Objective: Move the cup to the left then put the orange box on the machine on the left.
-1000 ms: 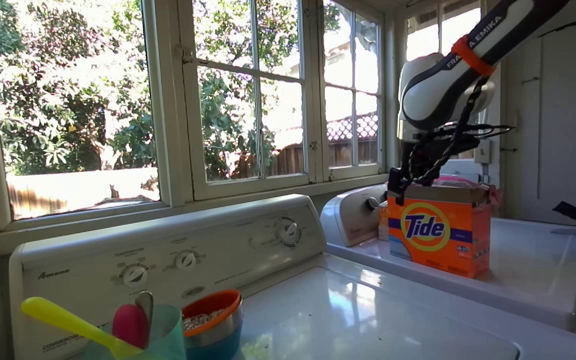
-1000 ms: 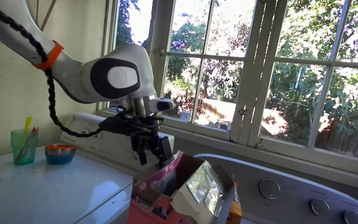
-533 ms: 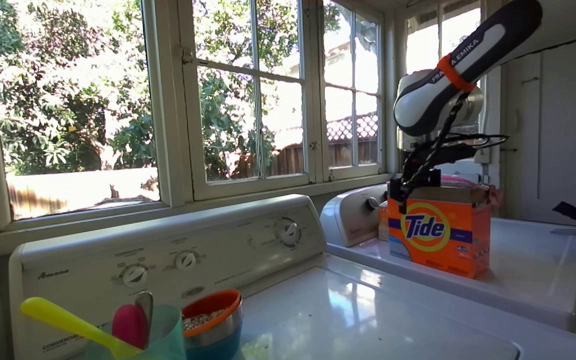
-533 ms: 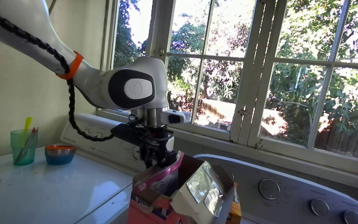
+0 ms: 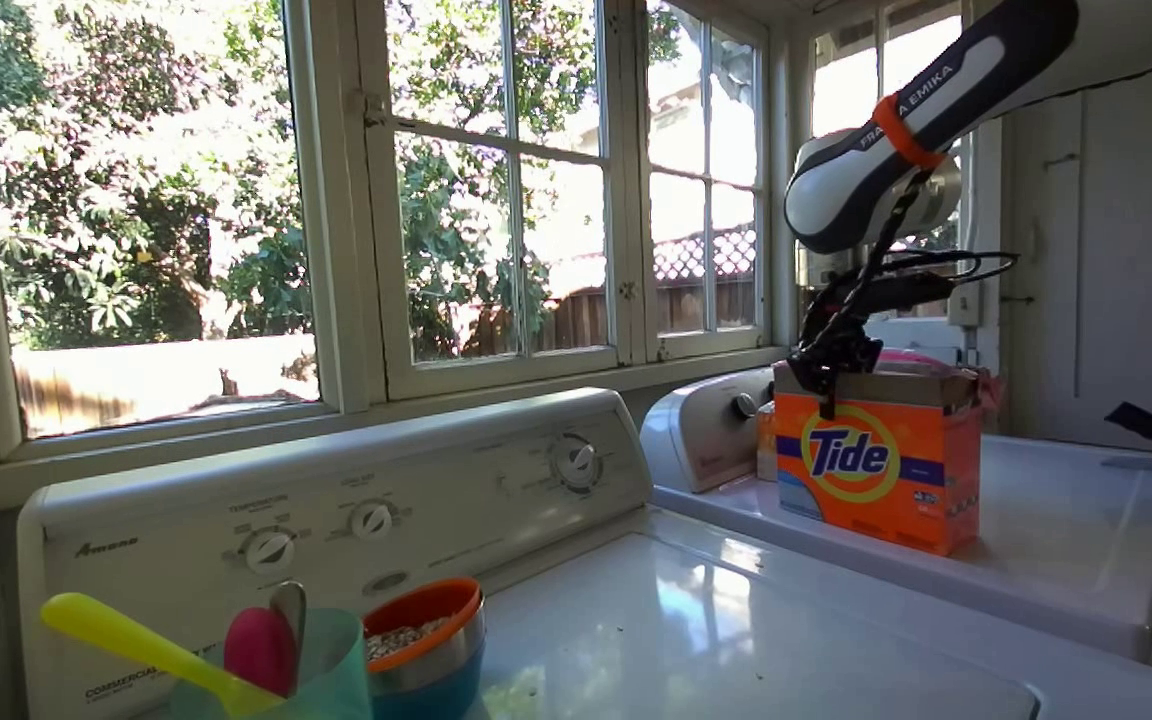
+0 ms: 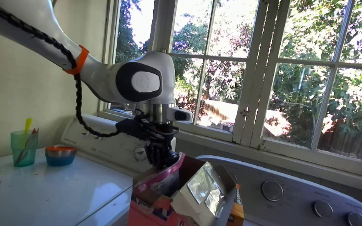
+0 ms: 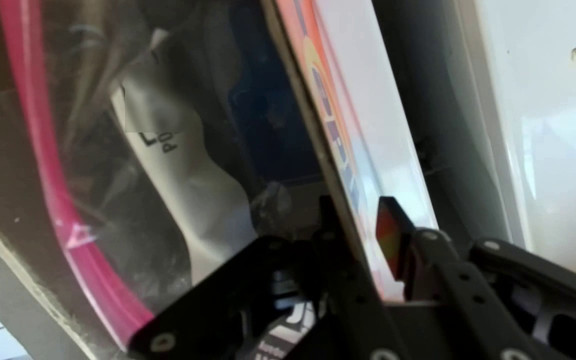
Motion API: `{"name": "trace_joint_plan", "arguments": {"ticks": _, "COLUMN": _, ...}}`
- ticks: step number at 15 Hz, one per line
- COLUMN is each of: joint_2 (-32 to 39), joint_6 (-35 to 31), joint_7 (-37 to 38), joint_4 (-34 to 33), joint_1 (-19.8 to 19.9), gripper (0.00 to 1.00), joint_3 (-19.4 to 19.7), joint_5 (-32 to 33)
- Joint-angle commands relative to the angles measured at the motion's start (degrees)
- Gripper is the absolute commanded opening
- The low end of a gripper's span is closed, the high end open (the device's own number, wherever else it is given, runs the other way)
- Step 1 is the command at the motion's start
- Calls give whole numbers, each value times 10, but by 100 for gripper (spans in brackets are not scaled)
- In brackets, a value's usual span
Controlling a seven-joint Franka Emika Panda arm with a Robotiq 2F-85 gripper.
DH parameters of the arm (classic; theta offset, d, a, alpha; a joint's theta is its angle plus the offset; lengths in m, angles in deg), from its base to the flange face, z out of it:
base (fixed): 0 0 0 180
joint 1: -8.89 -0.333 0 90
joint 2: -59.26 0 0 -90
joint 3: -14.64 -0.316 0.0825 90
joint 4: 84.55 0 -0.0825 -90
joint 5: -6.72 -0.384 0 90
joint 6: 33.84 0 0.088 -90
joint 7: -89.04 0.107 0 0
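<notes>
The orange box (image 5: pixel 876 470), an opened Tide carton, stands upright on the far machine (image 5: pixel 1066 560). My gripper (image 7: pixel 356 205) straddles the upper edge of its front wall. In the wrist view, one finger is inside the carton and the other stands outside. The jaws are drawn well together, but a gap shows between the outer finger's pad (image 7: pixel 389 240) and the cardboard. Most of the inner finger is dark or hidden. The cup (image 6: pixel 24 150), translucent green with utensils in it, stands on the machine on the left (image 6: pixel 52 191), far from the gripper.
Stacked orange-rimmed bowls (image 6: pixel 61 157) sit beside the cup. A pink-edged plastic bag (image 7: pixel 38 125) lines the carton. Behind it stands a smaller orange pack (image 6: pixel 237 207). Control panels (image 5: pixel 436 500) rise along the window side. A narrow gap (image 7: pixel 443 125) separates the machines.
The gripper came down over the carton's front wall, then lifted slightly. Its fingers have drawn much closer together around that wall. The carton has shifted very slightly; the cup has not moved.
</notes>
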Motion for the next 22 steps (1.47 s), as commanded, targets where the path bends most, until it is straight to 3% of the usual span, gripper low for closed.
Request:
{"name": "trace_joint_plan", "arguments": {"ticks": 1, "joint_2": 12, "joint_6": 31, "joint_7": 3, "joint_4": -25, "joint_1": 7, "gripper": 0, "joint_3": -5, "joint_5": -17}}
{"name": "trace_joint_plan", "arguments": {"ticks": 7, "joint_2": 17, "joint_6": 34, "joint_7": -2, "joint_4": -35, "joint_1": 17, "gripper": 2, "joint_3": -2, "joint_5": -18}}
{"name": "trace_joint_plan", "arguments": {"ticks": 18, "joint_2": -30, "joint_6": -32, "joint_7": -134, "joint_4": -25, "joint_1": 50, "gripper": 1, "joint_3": -19, "joint_5": -26}}
{"name": "trace_joint_plan", "arguments": {"ticks": 22, "joint_2": -58, "joint_6": -25, "joint_7": -197, "joint_4": -22, "joint_1": 52, "gripper": 1, "joint_3": -35, "joint_5": -37}}
